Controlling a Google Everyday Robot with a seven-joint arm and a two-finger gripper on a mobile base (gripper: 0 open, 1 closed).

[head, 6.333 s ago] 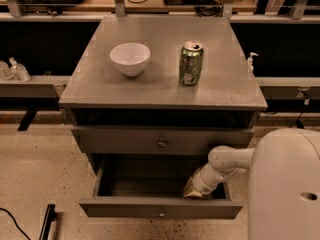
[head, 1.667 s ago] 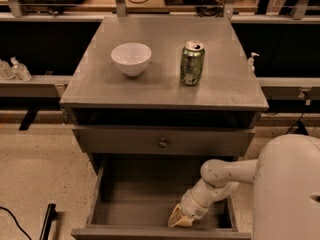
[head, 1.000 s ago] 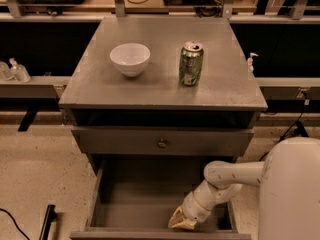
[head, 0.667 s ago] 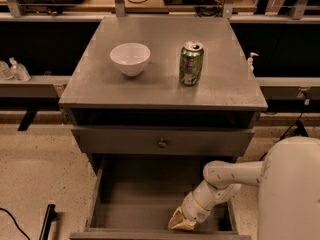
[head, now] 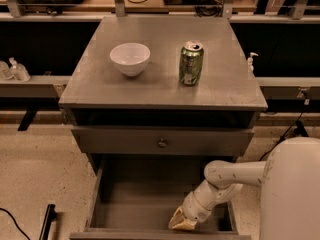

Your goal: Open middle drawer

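The middle drawer (head: pixel 135 199) stands pulled far out below the cabinet, and its plain grey tray holds nothing but the gripper. Its front edge (head: pixel 160 235) runs along the bottom of the view. My gripper (head: pixel 181 223), with tan fingertips, reaches down into the tray at the front right, right behind the drawer front. The white arm (head: pixel 225 181) comes in from the right. The drawer's knob is hidden.
Above the open drawer, a shut grey drawer (head: pixel 115 141) has a round knob (head: pixel 162 143). A white bowl (head: pixel 130 58) and a green can (head: pixel 191 63) stand on the cabinet top. My white body (head: pixel 295 194) fills the lower right. A black bar (head: pixel 47 221) lies on the floor at left.
Since the earliest frame the open drawer has slid further out towards me and the gripper has moved with it to the front. Over the last second almost nothing has shifted.
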